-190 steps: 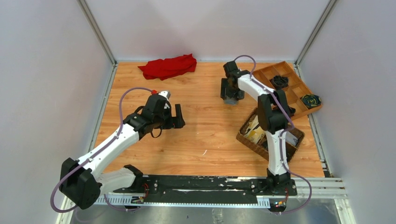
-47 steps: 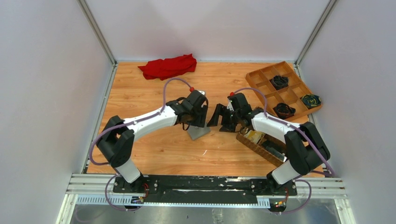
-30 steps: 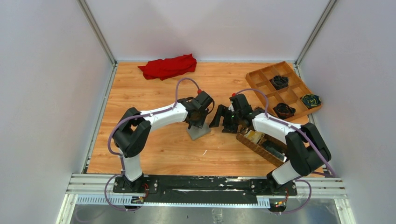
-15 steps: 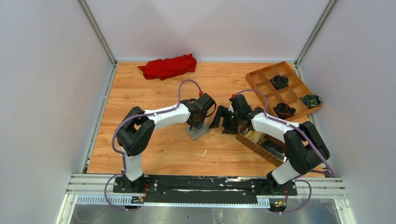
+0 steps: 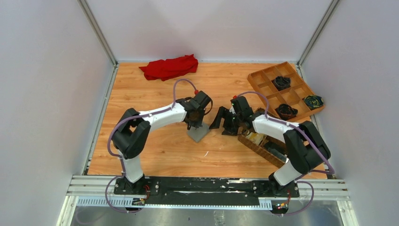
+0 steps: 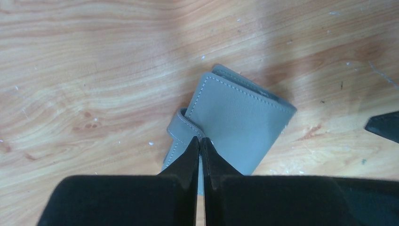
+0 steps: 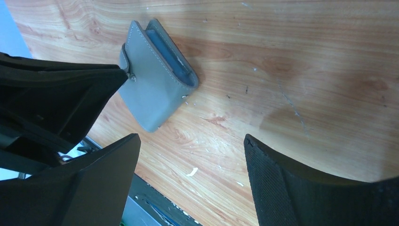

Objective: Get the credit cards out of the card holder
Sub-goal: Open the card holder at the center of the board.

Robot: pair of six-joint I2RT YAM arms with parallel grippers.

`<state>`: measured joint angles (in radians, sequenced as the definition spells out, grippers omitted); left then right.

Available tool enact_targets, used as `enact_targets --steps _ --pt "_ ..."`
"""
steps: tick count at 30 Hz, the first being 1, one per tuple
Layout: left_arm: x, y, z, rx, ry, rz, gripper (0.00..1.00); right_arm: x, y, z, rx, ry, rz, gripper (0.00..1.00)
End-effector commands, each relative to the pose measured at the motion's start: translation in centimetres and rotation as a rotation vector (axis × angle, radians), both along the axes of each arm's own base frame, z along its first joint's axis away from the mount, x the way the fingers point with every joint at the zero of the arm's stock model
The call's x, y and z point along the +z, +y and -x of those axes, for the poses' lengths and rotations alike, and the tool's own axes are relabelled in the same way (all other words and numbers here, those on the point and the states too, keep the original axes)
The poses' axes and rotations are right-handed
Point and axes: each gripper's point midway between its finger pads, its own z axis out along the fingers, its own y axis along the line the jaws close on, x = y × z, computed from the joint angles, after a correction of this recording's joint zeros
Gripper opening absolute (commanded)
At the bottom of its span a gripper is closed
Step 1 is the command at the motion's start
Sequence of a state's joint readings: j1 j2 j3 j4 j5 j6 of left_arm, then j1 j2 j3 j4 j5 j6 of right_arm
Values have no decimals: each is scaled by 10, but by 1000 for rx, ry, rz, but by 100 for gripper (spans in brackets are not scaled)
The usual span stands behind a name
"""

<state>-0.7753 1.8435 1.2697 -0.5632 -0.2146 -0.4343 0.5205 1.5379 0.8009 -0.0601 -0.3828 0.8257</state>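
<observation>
The fingers of the left gripper are pressed together, their tips at the strap tab of the small grey stitched-leather card holder. It lies folded on the wooden bench. The right gripper hovers just beside it, fingers spread wide.

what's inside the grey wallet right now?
Small grey bifold wallet lies folded shut on the wooden table. Only a sliver of blue-grey lining shows at its edge; any cards inside are covered.
</observation>
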Motion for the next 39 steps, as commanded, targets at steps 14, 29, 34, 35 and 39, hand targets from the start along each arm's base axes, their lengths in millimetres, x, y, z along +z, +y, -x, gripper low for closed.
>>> enact_targets --steps 14,29,34,35,39 --pt "74 5 21 159 207 691 0 10 3 -5 42 -64 111 84" --pt "104 4 43 133 183 811 0 17 2 -3 50 -107 108 86" --pt "97 15 41 159 165 748 0 18 2 -1 57 -108 105 85" --pt "100 17 39 162 148 742 0 18 2 0 59 -109 104 85" --pt "102 33 33 187 109 692 0 21 3 0 66 -115 95 83"
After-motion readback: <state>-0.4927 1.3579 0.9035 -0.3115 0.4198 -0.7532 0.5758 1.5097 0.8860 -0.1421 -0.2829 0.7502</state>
